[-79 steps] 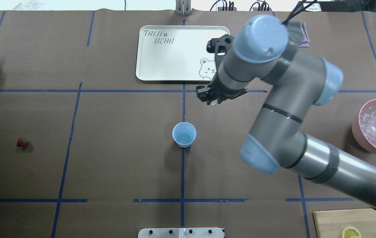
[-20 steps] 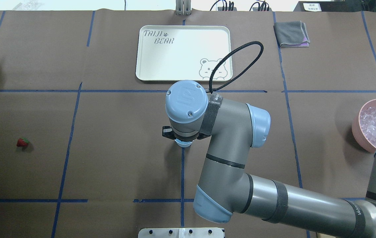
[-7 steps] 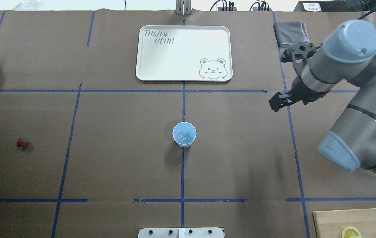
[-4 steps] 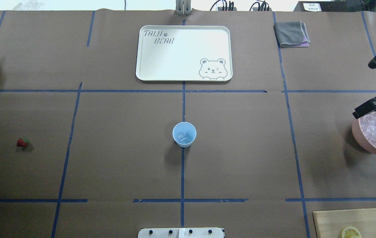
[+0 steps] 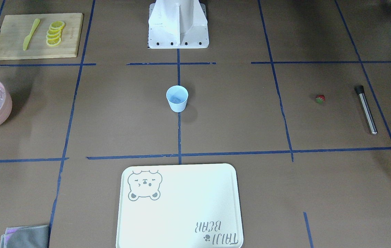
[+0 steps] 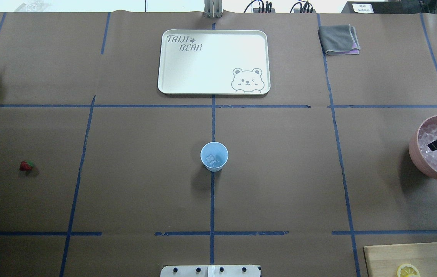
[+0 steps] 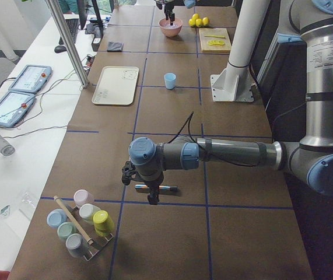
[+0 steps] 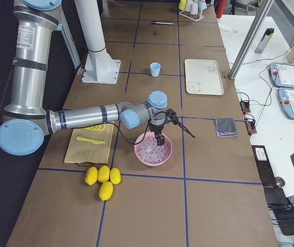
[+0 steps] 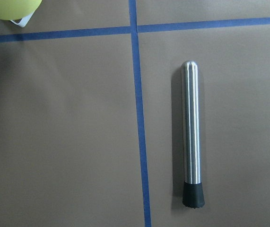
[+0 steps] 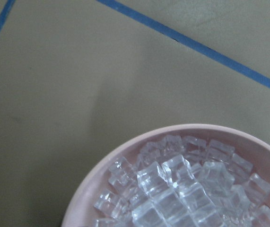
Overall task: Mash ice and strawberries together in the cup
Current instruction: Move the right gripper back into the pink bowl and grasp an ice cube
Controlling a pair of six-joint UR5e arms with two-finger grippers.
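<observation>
The light-blue cup (image 6: 214, 156) stands at the table's centre with an ice cube (image 6: 211, 158) in it; it also shows in the front view (image 5: 177, 99). The strawberry (image 6: 26, 166) lies at the far left. My right gripper (image 6: 431, 146) hangs over the pink bowl (image 6: 414, 151) of ice cubes (image 10: 182, 189); its fingers look parted and hold nothing. My left gripper (image 7: 152, 198) hovers over a steel muddler (image 9: 190, 137); it is open.
A white bear tray (image 6: 172, 77) lies behind the cup, a grey cloth (image 6: 338, 38) at the back right. A cutting board (image 5: 13, 51) with lemon slices (image 5: 54, 33) and a yellow knife (image 5: 30, 34) is near the bowl. Whole lemons (image 8: 101, 177) lie beyond it.
My right arm brought ice to the empty cup, left a cube in it, then swung away right and now hangs over the pink bowl. The strawberry and muddler have not moved.
</observation>
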